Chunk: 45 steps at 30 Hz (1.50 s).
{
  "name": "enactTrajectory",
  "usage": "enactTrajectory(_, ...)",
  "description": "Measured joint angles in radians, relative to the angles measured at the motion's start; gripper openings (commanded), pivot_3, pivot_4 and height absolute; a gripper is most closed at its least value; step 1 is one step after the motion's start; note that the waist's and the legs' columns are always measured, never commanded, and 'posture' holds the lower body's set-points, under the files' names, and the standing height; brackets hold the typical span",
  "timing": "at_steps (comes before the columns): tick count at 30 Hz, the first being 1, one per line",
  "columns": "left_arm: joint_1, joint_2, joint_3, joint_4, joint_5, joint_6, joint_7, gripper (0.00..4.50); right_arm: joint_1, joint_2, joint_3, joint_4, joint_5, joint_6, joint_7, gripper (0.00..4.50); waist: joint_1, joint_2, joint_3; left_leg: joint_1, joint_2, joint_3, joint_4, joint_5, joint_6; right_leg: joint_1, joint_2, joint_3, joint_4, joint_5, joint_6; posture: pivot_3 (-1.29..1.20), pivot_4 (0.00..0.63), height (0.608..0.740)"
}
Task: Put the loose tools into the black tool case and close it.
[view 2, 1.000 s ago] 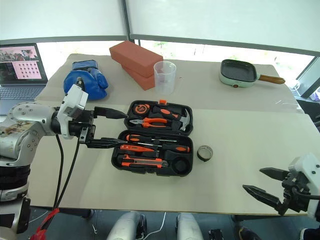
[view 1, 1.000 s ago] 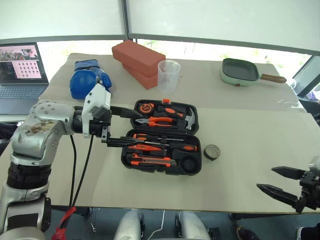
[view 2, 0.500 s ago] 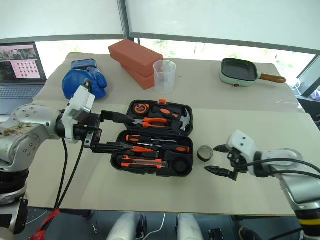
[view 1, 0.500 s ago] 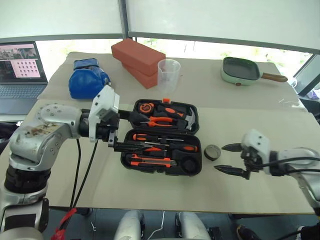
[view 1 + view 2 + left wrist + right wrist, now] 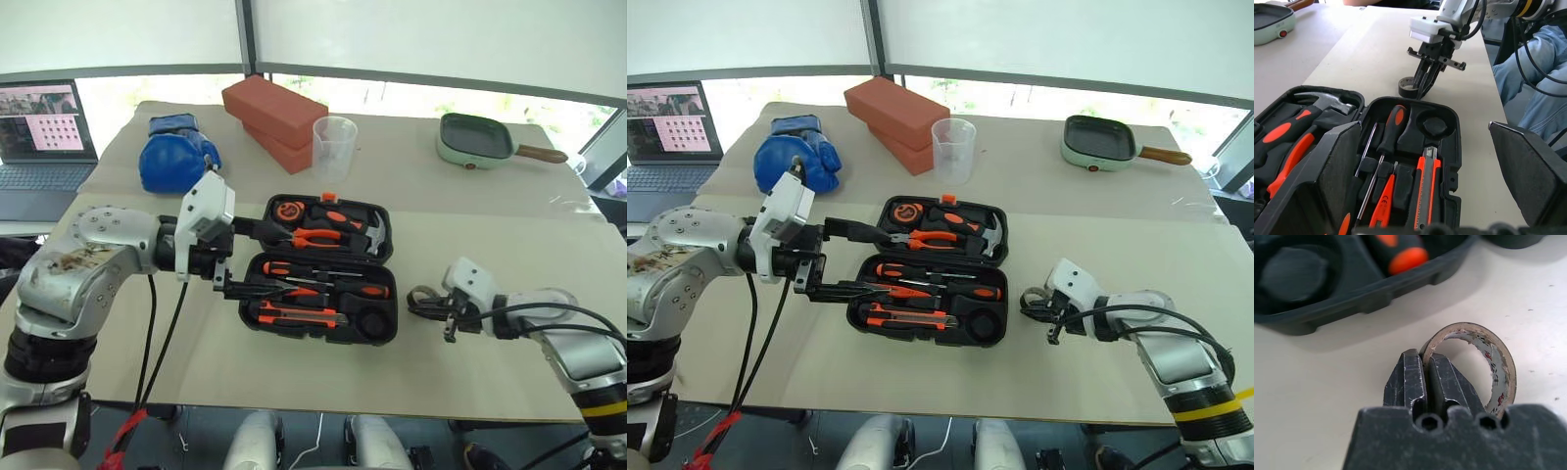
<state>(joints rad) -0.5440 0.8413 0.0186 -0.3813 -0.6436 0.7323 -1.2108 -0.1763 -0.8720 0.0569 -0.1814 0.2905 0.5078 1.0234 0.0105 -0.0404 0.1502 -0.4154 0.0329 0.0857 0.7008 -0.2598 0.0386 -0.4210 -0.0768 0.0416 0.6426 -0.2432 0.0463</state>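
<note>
Right gripper [image 5: 1422,382]: jaws pinched on the near wall of the tape roll [image 5: 1484,362], which lies on the worktop [image 5: 294,377] just right of the black tool case [image 5: 323,269]. Left gripper [image 5: 250,259]: jaws wide, empty, at the case's left edge. We judge the task nearly done: screwdrivers [image 5: 1388,132] and utility knife [image 5: 1425,186] sit in their slots; the round recess [image 5: 1432,125] is empty, the lid open.
</note>
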Motion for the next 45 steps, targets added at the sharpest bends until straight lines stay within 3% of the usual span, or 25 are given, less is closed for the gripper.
enactTrajectory(5,0.008,0.002,-0.002,-0.012,0.003,-0.007,0.006,4.50,0.002,-0.005,-0.079,-0.139,0.134,0.079,0.032,0.03,-0.002,0.000,0.000,0.000,0.001,0.000,-0.001,0.000,0.000,0.000,0.000,0.000,0.001,0.000,0.000,0.00,0.150,0.738)
enactTrajectory(9,0.034,0.031,-0.011,-0.025,0.006,-0.013,-0.008,4.50,-0.013,0.000,-0.054,-0.267,0.196,0.124,0.040,0.03,-0.003,0.000,0.000,0.001,0.001,0.000,-0.001,0.000,0.000,0.000,0.000,0.000,0.000,0.000,0.000,0.00,0.150,0.738)
enactTrajectory(14,0.044,0.033,-0.025,-0.024,0.015,-0.034,-0.016,4.50,-0.016,-0.001,0.092,-0.306,0.121,0.111,0.036,0.03,0.003,0.000,0.000,0.000,0.000,0.000,0.000,0.000,0.000,0.000,0.000,0.000,0.000,0.000,0.000,0.00,0.150,0.738)
enactTrajectory(32,0.026,0.033,-0.040,-0.012,0.018,-0.036,-0.015,4.50,-0.111,0.039,0.234,-0.256,-0.019,0.063,0.022,0.03,0.000,0.000,0.000,0.000,0.000,0.000,0.000,0.000,0.000,0.000,0.000,-0.001,0.001,0.000,-0.001,0.00,0.150,0.738)
enactTrajectory(38,0.025,0.033,-0.040,-0.011,0.018,-0.036,-0.015,4.50,-0.124,0.008,0.217,-0.264,-0.024,0.079,0.031,2.04,0.001,0.000,0.000,0.000,0.000,0.000,0.000,0.000,0.000,0.000,0.000,-0.001,0.001,0.000,-0.001,0.00,0.150,0.738)
enactTrajectory(44,0.024,0.035,-0.040,0.003,0.027,-0.037,-0.016,4.50,-0.160,-0.004,0.135,-0.408,0.151,0.172,0.086,4.14,-0.001,0.000,0.000,0.001,0.001,0.000,0.000,0.000,0.000,0.000,0.000,-0.001,0.001,0.000,-0.001,0.00,0.150,0.738)
enactTrajectory(45,0.023,0.036,-0.040,0.007,0.033,-0.039,-0.016,4.50,-0.176,-0.004,0.117,-0.411,0.185,0.195,0.088,4.14,-0.001,0.000,0.000,0.000,0.001,0.000,0.000,0.000,0.000,0.000,0.000,-0.001,0.001,0.000,-0.001,0.00,0.150,0.738)
